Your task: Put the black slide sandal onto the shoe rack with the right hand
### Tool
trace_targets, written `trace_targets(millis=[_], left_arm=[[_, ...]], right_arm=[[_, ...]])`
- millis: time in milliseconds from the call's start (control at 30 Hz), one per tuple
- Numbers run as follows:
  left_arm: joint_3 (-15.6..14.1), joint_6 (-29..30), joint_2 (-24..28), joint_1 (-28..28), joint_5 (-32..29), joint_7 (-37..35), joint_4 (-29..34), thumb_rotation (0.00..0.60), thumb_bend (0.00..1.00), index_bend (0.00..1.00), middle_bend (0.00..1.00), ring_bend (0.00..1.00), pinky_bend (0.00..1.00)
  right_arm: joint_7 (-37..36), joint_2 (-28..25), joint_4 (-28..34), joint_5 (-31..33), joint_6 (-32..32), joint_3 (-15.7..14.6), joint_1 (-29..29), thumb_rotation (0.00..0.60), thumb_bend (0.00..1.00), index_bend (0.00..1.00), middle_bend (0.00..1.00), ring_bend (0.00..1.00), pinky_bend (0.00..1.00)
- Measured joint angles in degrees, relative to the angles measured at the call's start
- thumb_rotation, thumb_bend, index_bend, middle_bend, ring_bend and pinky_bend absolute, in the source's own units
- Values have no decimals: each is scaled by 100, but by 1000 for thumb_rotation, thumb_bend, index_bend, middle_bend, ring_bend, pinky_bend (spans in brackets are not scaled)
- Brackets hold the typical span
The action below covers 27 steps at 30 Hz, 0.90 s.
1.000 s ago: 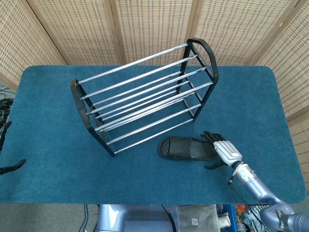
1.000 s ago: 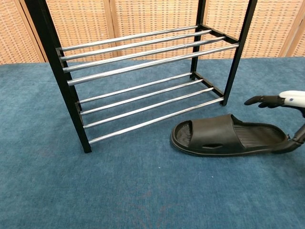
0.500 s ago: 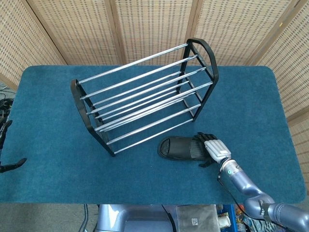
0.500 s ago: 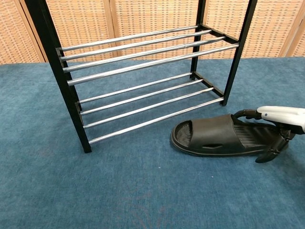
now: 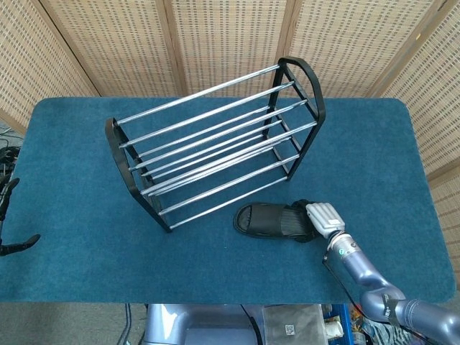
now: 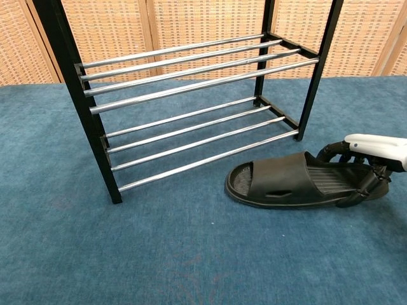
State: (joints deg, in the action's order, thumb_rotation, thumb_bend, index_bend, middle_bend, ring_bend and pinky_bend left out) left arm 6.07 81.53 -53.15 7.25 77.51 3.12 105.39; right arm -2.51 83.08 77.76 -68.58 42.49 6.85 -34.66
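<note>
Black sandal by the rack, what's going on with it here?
The right hand is closing around the heel end of the black slide sandal, fingers wrapped over its edges. The sandal lies flat on the blue table cover, just in front of the shoe rack, whose shelves hold nothing yet. The left hand shows only at the table's left edge, away from everything.

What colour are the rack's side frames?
Black, with chrome bars between the side frames of the shoe rack; clearest in the chest view.
</note>
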Motion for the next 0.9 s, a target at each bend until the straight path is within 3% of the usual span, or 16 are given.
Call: trace_targets(millis=[433, 700, 900], left_arm=[[-56, 68, 57, -44, 175, -171, 19, 600, 33, 0, 0, 0, 0], [-95, 112, 83, -78, 275, -305, -37, 600, 35, 0, 0, 0, 0], [-84, 1, 89, -31, 203, -340, -73, 600, 35, 0, 0, 0, 0]], right_arm=[[214, -781, 1259, 186, 648, 76, 285, 600, 437, 580, 636, 513, 504], [1195, -730, 1809, 1471, 980, 320, 139, 600, 455, 586, 643, 518, 559], [1980, -284, 2092, 2841, 1338, 599, -262, 600, 486, 594, 654, 530, 587]])
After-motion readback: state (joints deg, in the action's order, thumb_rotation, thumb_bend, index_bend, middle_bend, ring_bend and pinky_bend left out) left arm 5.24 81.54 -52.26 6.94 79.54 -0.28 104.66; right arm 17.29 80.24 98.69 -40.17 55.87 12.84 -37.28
